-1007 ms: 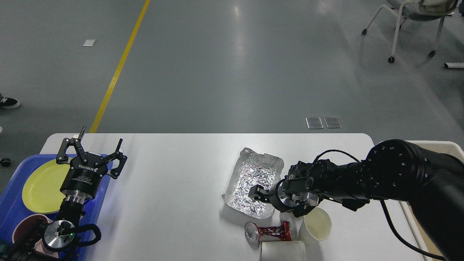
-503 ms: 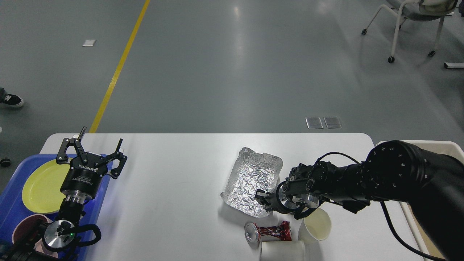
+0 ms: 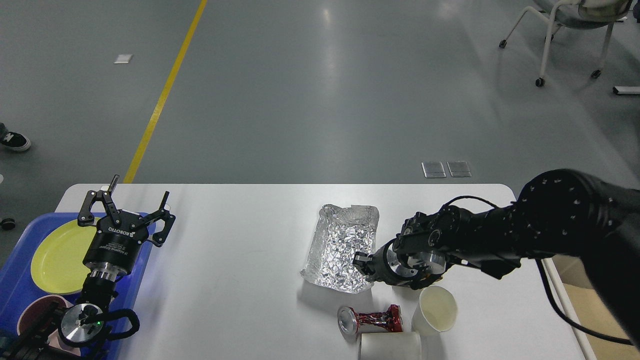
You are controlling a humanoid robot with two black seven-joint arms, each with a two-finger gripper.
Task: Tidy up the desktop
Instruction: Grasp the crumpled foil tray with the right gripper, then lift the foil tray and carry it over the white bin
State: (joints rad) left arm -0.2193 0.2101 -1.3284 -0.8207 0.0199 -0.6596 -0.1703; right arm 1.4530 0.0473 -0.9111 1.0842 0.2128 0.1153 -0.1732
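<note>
**Right hand at the near right corner of the foil tray**

The foil tray [image 3: 342,250] lay on the white table [image 3: 240,260], right of centre, with its long axis running from roughly 12 o'clock to 6 o'clock and leaning slightly towards 1 o'clock. The right hand [image 3: 361,261] sat at the tray's 4 o'clock corner, its fingers at the crumpled rim; it appeared to be closed on that rim, but the dark fingers could not be told apart well enough to confirm this. The tray therefore extended from the hand towards 11 o'clock.

A crushed red can [image 3: 369,320], a paper cup [image 3: 436,310] and a second, tipped cup [image 3: 390,346] lay near the table's front edge, at 6 o'clock from the hand.

The left hand [image 3: 126,206] hovered with fingers spread above the blue tray [image 3: 15,285], well apart from the foil. The right arm was plainly the nearer. The beige bin [image 3: 590,310] stood at 3 o'clock from the tray, the likely direction of carry.
</note>
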